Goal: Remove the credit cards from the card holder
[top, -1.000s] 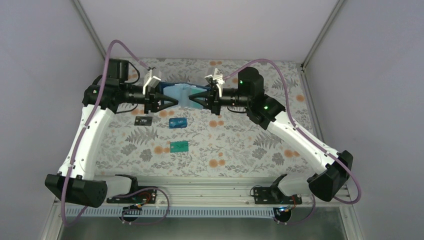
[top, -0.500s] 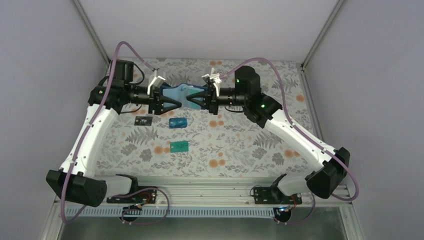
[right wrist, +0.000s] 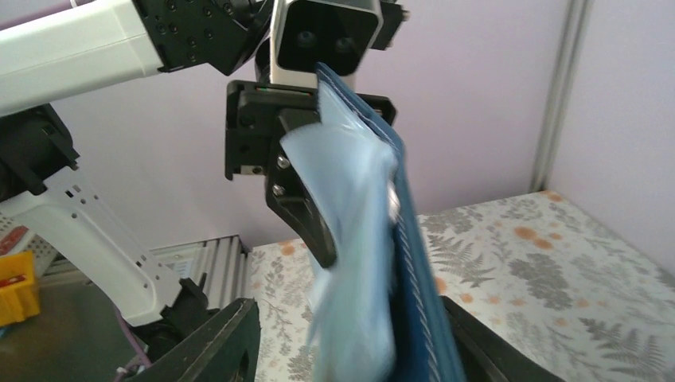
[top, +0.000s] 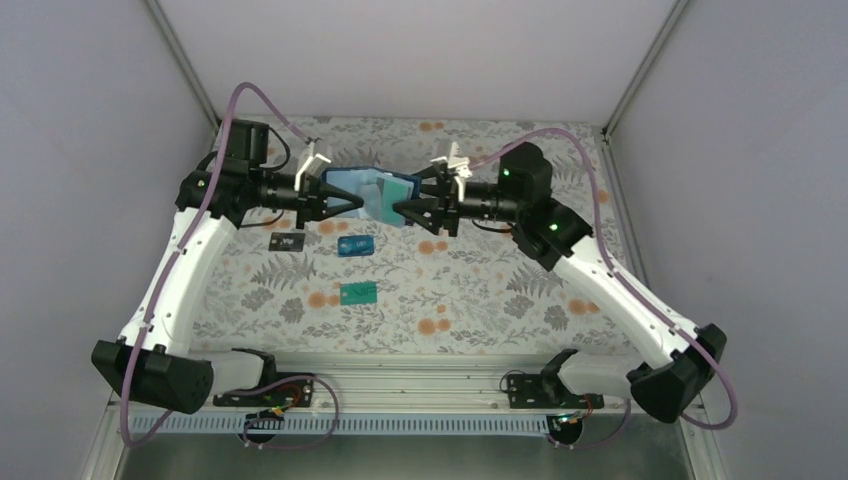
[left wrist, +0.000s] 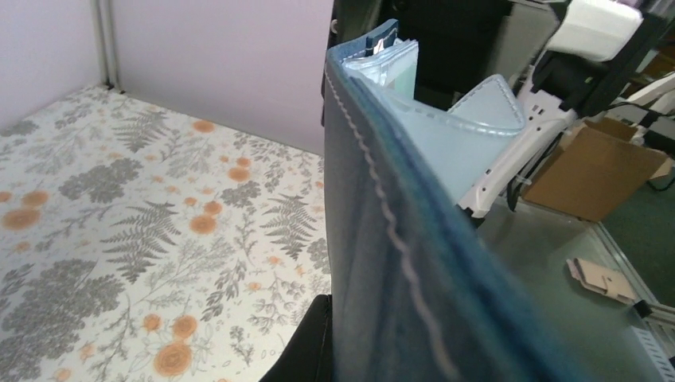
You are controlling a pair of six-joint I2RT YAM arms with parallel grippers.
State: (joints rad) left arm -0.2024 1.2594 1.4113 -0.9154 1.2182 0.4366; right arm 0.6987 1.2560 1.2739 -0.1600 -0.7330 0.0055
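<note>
Left end effector [top: 350, 203] clamps the card holder [top: 375, 188] aloft as an anchor; right end effector [top: 402, 209] gapes astride its free edge, gripping nothing, probably lining up a pull.

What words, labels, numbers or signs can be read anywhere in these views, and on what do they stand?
No text can be read in any view.
Dark card: a pale mark, too small to read.
Blue card: pale marks, too small to read.
Teal-green card: pale marks show.
Card holder: no lettering shows.
</note>
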